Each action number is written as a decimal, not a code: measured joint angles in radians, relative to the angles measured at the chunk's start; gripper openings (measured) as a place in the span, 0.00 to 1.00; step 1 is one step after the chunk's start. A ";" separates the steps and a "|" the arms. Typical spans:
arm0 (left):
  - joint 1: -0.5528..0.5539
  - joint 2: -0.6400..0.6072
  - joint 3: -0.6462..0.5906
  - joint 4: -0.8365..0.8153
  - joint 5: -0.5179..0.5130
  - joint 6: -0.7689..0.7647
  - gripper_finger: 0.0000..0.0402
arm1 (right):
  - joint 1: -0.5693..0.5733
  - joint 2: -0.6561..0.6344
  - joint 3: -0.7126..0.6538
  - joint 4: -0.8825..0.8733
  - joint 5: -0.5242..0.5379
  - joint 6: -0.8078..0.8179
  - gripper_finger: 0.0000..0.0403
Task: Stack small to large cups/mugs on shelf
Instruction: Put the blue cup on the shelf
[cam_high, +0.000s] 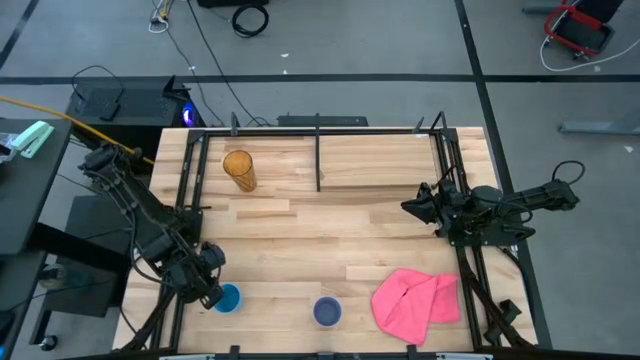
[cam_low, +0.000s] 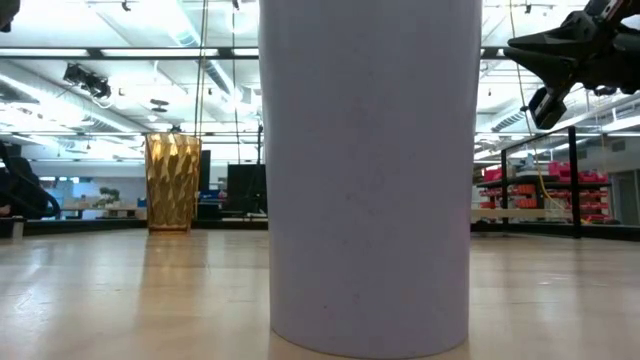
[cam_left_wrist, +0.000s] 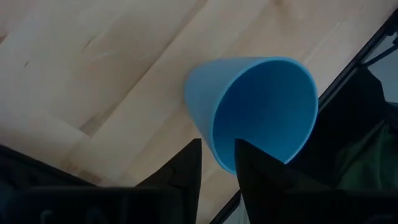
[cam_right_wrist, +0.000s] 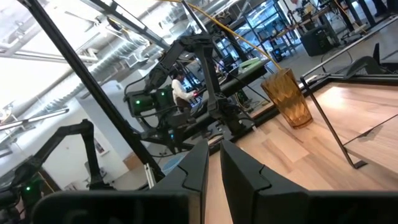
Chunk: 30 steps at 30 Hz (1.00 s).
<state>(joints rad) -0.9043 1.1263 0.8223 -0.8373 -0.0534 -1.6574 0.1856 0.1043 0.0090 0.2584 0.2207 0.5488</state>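
Short bright blue plastic cup (cam_high: 228, 298) stands at the near left corner of the butcher-block tabletop (cam_high: 300, 250), mouth up. Left gripper (cam_high: 207, 283) is above it, opening: in the left wrist view both dark fingers are in front of the cup, outside it, with nothing pinched between them.

Mid-sized lavender-blue plastic cup (cam_high: 327, 311) stands upright near the front edge, well apart from the blue one and just beside the crumpled pink cloth (cam_high: 416, 300). In the low view it (cam_low: 368, 175) fills the centre of the frame.

Tall translucent amber ribbed tumbler (cam_high: 239, 170) stands at the far left of the table, close to the long pale wooden shelf board with thin black rods and posts (cam_high: 380, 158) that runs along the back. It shows upright in the low view (cam_low: 173, 183) and the right wrist view (cam_right_wrist: 288, 98).

Right gripper (cam_high: 408, 206) hangs above the right side of the table, clear of all three cups, fingers (cam_right_wrist: 245, 168) drawn nearly together, holding nothing.
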 joint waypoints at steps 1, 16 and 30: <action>0.000 0.004 0.000 0.000 -0.003 0.001 0.27 | 0.000 0.000 0.000 0.000 0.000 0.000 0.12; 0.047 0.097 0.000 0.015 0.007 0.071 0.27 | 0.000 0.000 0.000 -0.004 0.001 -0.002 0.12; 0.132 0.118 0.000 0.015 0.018 0.207 0.11 | 0.000 0.000 0.000 -0.003 0.000 -0.002 0.12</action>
<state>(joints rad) -0.7727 1.2438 0.8223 -0.8219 -0.0354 -1.4501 0.1856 0.1043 0.0090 0.2554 0.2207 0.5472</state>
